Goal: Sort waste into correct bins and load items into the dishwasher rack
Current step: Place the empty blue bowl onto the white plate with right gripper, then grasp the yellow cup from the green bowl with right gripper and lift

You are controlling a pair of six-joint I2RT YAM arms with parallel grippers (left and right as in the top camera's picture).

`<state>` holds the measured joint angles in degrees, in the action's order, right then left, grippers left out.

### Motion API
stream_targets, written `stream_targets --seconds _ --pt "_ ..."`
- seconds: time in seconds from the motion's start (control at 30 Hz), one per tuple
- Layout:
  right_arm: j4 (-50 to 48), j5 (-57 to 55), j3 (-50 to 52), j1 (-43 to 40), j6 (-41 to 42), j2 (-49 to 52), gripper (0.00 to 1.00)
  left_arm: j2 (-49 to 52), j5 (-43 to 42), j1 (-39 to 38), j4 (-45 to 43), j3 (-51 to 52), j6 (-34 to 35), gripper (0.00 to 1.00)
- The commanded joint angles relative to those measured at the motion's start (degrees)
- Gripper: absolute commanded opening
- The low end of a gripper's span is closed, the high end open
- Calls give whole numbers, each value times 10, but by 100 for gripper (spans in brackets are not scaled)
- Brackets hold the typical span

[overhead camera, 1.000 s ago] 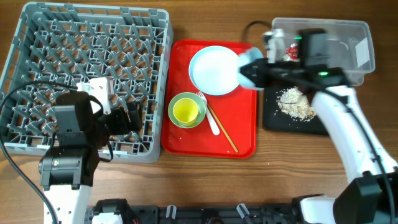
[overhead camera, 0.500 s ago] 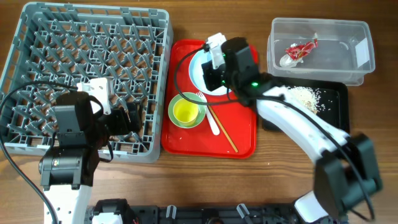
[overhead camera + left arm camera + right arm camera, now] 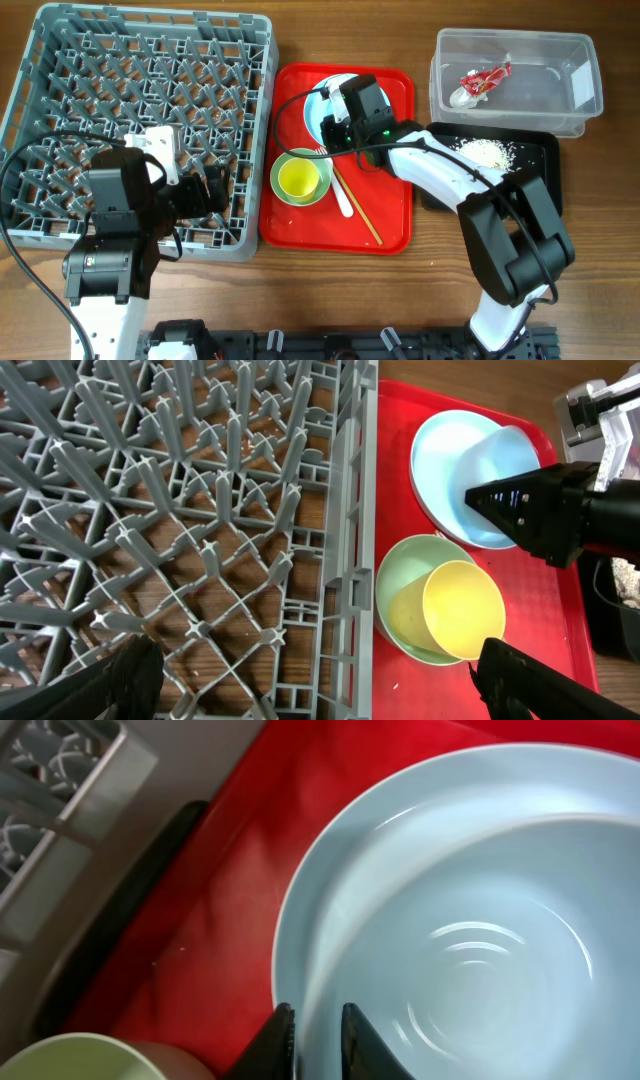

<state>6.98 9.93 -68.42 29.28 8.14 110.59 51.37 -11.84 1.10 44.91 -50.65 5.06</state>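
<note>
On the red tray [image 3: 390,215], at its far side, the right pincer [image 3: 318,1030] is letting go of the near-left rim of the pale blue-white bowl [image 3: 470,950], one finger inside and one outside; the bowl sits on the white plate [image 3: 430,455]. Near of them, the yellow cup [image 3: 465,610] rests in the green bowl [image 3: 400,575], with the white fork [image 3: 344,200] and chopsticks [image 3: 362,215] lying just to the right. Left of the tray stands the grey rack [image 3: 261,140], and the left pincer [image 3: 320,655] hangs over its near-right corner, fingers spread wide. At far right on the bench [image 3: 450,280], the clear tub [image 3: 590,70] holds the wrapper [image 3: 480,80]; the black tray [image 3: 535,160], touching its near side, carries the food scraps [image 3: 487,152].
</note>
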Motion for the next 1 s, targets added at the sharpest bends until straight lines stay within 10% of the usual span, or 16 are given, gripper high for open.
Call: stream_targets --seconds 0.0,0.53,0.97 --pt "14 50 -14 0 10 3 37 1 -1 -3 2 -11 3 100" --pt "315 82 -134 9 71 -97 45 1 -1 -3 2 -11 3 100" --pt "339 77 -115 71 146 2 41 1 -1 -3 2 -11 3 100"
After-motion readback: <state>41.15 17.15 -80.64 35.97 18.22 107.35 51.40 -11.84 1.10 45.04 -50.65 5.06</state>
